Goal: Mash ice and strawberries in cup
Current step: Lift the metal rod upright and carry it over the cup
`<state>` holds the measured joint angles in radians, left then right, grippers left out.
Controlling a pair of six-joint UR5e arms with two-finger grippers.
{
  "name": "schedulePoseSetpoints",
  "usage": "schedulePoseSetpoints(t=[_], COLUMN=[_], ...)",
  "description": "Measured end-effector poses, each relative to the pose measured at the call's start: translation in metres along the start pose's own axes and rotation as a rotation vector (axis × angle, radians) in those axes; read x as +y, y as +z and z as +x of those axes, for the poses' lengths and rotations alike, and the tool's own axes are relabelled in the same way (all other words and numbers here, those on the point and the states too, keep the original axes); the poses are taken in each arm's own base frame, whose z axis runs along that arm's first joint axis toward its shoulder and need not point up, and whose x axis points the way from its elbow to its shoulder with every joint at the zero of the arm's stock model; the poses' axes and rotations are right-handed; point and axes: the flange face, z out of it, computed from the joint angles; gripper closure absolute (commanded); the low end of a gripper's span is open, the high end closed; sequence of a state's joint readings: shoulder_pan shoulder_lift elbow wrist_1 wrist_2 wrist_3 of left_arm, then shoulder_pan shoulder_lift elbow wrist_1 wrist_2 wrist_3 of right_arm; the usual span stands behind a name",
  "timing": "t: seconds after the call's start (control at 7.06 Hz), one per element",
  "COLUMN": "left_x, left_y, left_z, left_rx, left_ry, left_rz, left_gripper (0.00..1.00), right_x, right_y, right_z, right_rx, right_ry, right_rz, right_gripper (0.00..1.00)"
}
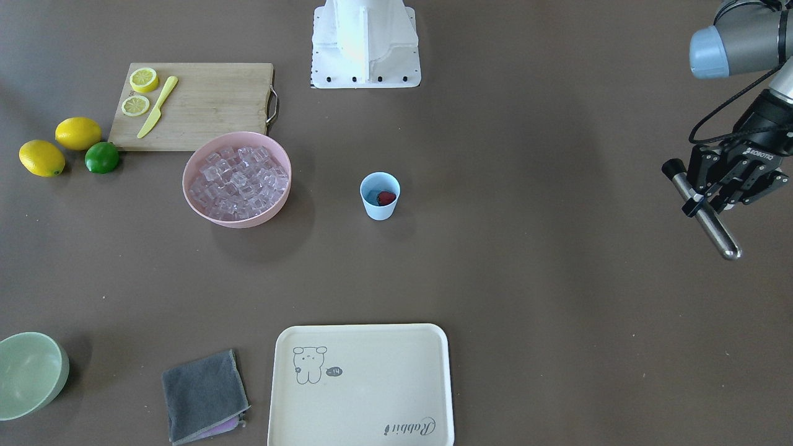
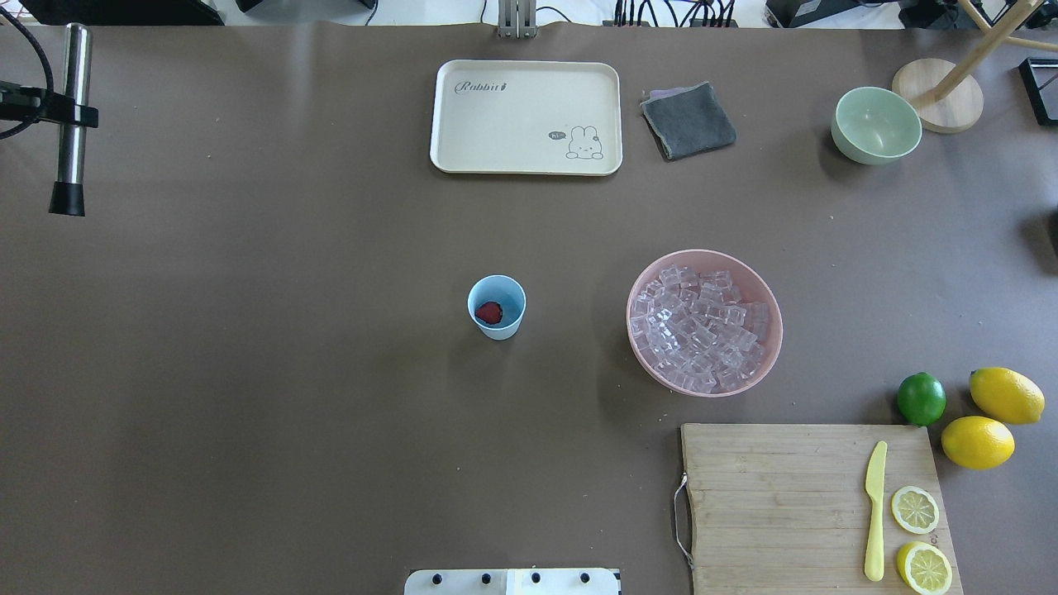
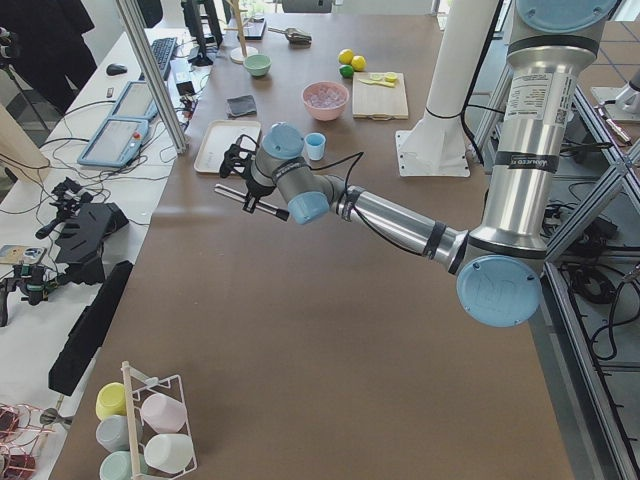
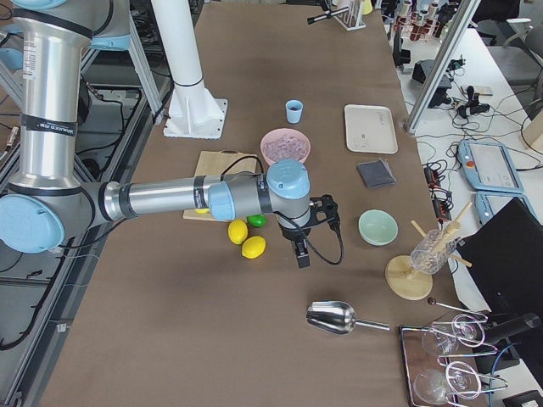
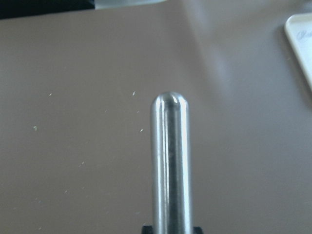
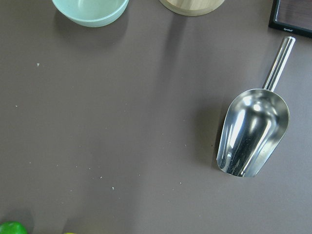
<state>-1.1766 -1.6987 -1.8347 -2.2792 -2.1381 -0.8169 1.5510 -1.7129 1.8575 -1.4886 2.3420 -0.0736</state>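
The pale-blue cup (image 1: 378, 212) stands upright mid-table, also in the overhead view (image 2: 499, 330). One red strawberry (image 1: 386, 198) lies inside it (image 2: 489, 312). The clear ice cubes (image 1: 238, 176) fill a pink bowl (image 2: 640, 351) beside the cup, apart from it. My left gripper (image 1: 699, 199) is shut on a steel muddler (image 1: 712, 224) and holds it above the table, far off to the cup's side (image 2: 70, 113). The muddler's rounded tip fills the left wrist view (image 5: 169, 161). My right gripper (image 4: 301, 246) shows only in the exterior right view, beyond the lemons; I cannot tell whether it is open.
A wooden cutting board (image 2: 777, 496) carries a yellow knife (image 2: 874, 512) and lemon halves. Two lemons (image 2: 992, 413) and a lime (image 2: 921, 398) lie beside it. A cream tray (image 2: 526, 116), grey cloth (image 2: 688, 121) and pale-green bowl (image 2: 876, 126) sit along the far edge. A steel scoop (image 6: 251, 131) lies below the right wrist.
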Motion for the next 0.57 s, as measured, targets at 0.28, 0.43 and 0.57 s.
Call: schedulePoseSetpoints(t=[0.28, 0.43, 0.57], left_x=[0.019, 0.04, 0.067], left_y=[0.012, 0.027, 0.044], left_z=[0.062, 0.098, 0.14], left_rx=[0.135, 0.216, 0.296], left_ry=[-0.074, -0.06, -0.047], left_rz=[0.144, 0.245, 0.341], left_gripper=[1.0, 1.0, 1.0], right_x=[-0.003, -0.004, -0.007], right_y=[0.003, 0.004, 0.005], right_z=[-0.003, -0.005, -0.007], right_rx=[-0.002, -0.003, -0.001], right_ry=[-0.007, -0.012, -0.017], right_rz=[-0.005, -0.007, -0.009], right_gripper=[0.0, 0.0, 0.0])
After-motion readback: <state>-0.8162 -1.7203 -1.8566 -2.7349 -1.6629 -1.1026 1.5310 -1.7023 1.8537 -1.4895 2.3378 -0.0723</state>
